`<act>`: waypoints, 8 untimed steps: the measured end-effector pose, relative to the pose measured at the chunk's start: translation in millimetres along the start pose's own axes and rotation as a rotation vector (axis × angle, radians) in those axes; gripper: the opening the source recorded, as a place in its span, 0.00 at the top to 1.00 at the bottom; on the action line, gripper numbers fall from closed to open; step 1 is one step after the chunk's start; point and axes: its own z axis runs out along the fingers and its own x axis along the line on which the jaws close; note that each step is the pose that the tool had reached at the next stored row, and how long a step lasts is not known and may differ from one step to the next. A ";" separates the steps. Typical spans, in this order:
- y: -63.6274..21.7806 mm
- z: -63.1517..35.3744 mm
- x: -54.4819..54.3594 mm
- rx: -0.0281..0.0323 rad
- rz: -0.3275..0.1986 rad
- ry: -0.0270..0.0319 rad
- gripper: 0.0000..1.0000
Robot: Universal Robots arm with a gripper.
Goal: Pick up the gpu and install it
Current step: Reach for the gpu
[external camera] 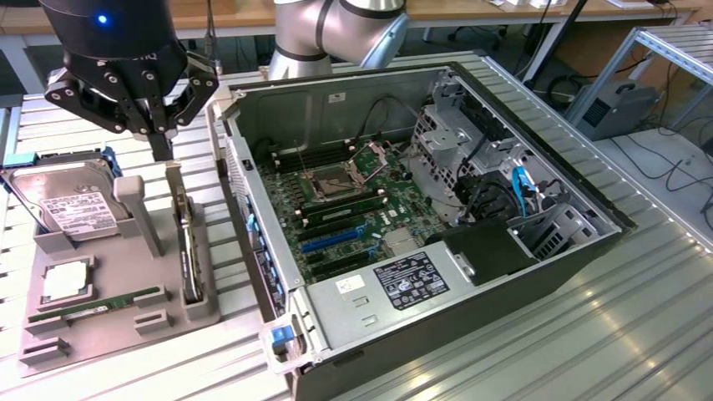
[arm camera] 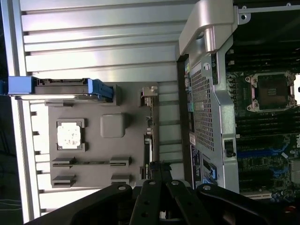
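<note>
Dark, thin, stiff, the gpu (external camera: 192, 251) (light, fragile) stood on edge, best pinched along its top under the gripper (external camera: 164, 154), jaws closed.

Table (external camera: 602, 334) — bare metal slats, ribbed and brushed, with a sheen noted where light is caught. Fixture tray (external camera: 112, 322) is seen as smooth, matt grey plastic. Hard drive (external camera: 65, 200): a silver metal lid is topped with a white paper label, and blue plastic rails (arm camera: 100, 89) are fitted alongside. The gpu (external camera: 190, 251) is read as a dark matt board with a pale metal bracket. Computer case (external camera: 323, 100) — dull grey sheet metal inside, perforated in places. Gripper (external camera: 163, 150) is finished in matt black.
</note>
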 end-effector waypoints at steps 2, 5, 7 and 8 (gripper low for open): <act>-0.7 0.0 0.0 0.0002 0.000 0.0000 0.89; -1.8 -0.1 0.0 0.0003 0.000 0.0000 0.89; -2.5 -0.1 -0.1 0.0004 0.000 0.0000 0.89; -3.0 -0.1 -0.1 0.0005 0.000 -0.0001 0.89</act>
